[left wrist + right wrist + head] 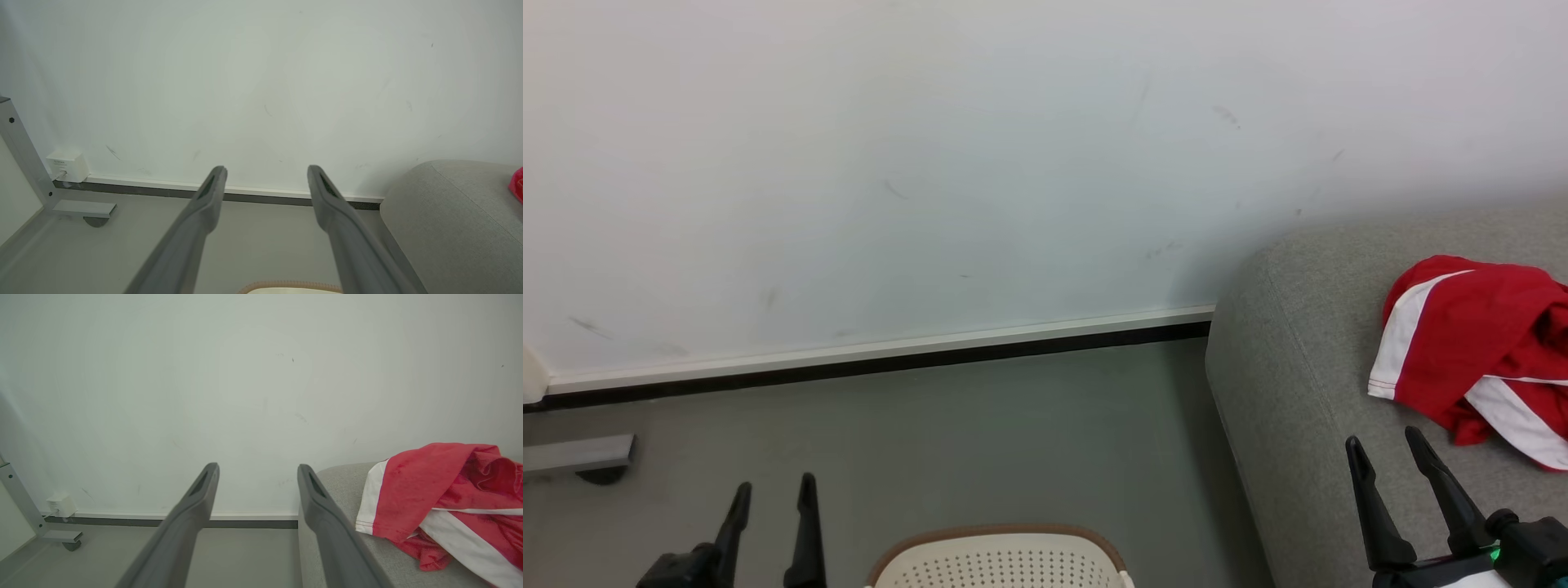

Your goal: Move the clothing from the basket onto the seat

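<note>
Both my grippers stand spread apart, holding nothing: left gripper (774,483) over the floor (1013,425) just left of the basket (1001,532), right gripper (1384,437) over the seat (1290,367), near the clothing (1462,335) heaped on its cushion. Beyond them are a scuffed wall (931,163) and, far left, a metal caster foot (576,454).

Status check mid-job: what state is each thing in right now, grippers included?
clothing: crumpled in a heap, lying on the seat.
seat: bears the clothing near its end.
basket: upright on the floor, inside out of view.
left gripper: open, empty.
right gripper: open, empty, apart from the clothing.
</note>
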